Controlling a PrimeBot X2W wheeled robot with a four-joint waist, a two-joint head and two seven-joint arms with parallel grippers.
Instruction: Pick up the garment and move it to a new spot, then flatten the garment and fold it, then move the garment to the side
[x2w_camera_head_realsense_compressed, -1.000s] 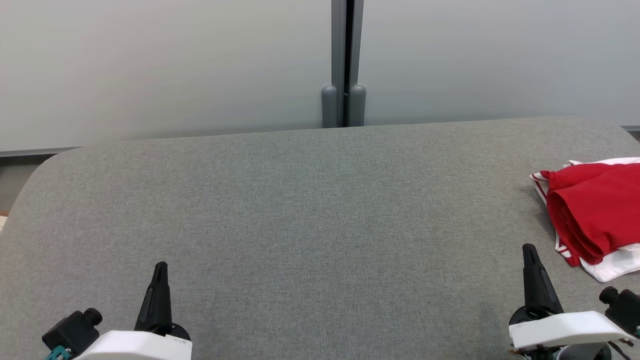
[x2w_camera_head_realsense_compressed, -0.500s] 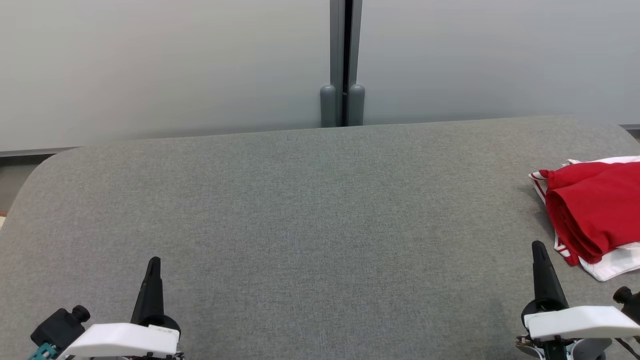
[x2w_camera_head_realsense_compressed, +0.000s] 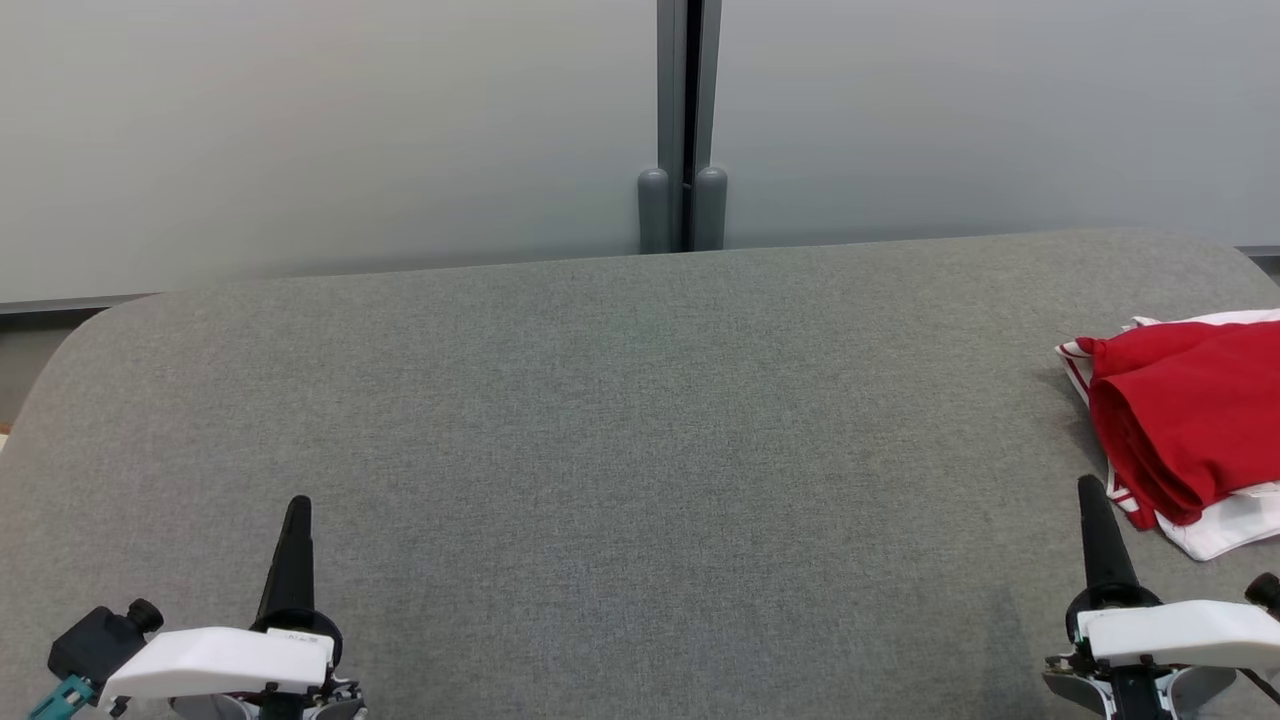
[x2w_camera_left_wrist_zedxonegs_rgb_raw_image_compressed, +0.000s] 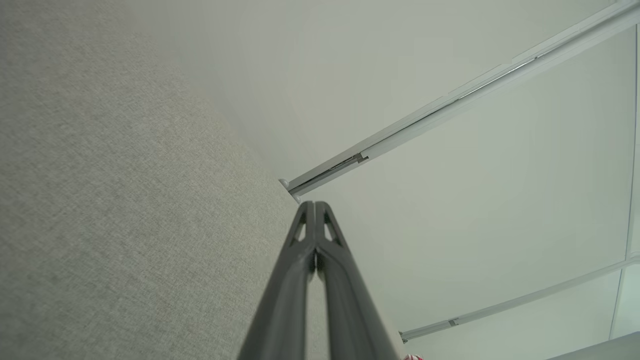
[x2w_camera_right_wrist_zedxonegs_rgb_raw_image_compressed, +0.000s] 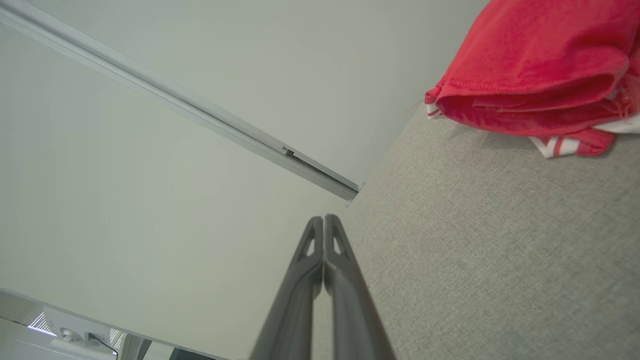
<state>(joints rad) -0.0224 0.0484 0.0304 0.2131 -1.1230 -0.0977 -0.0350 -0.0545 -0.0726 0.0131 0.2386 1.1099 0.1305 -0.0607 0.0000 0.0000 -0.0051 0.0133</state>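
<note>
At the right edge of the worktop (x2w_camera_head_realsense_compressed: 620, 420) lies the garment (x2w_camera_head_realsense_compressed: 1190, 400). It is red cloth folded over a white layer with red striping. Part of it runs out of the head view, so I cannot tell how much margin it has before the drop.

Left pincer (x2w_camera_head_realsense_compressed: 297, 510): near-left corner, fingers pressed together, holding nothing, well apart from the garment. Right pincer (x2w_camera_head_realsense_compressed: 1090, 492): near-right corner, fingers pressed together, holding nothing. Its tip is near the garment's near-left corner but not touching it.

Judgement: the garment looks folded and already set to the side, so the task is at or close to its end. The main hazard now is undoing that result.

Risks noted:
- The right pincer sits close to the loose striped hem poking out under the red fold. A sideways drift toward the right edge would catch that hem, drag the bundle open, or push it further out.
- In the right wrist view the fold is puffy, with rounded, stacked layers and no pressed crease. A light nudge could make the top layer slide or spring back.
- If a re-grasp is attempted, pinching only the top red layer would lift it off the white one and unfold the stack.
- If the unseen part overhangs the worktop's edge, its weight could slowly pull the rest off.
</note>
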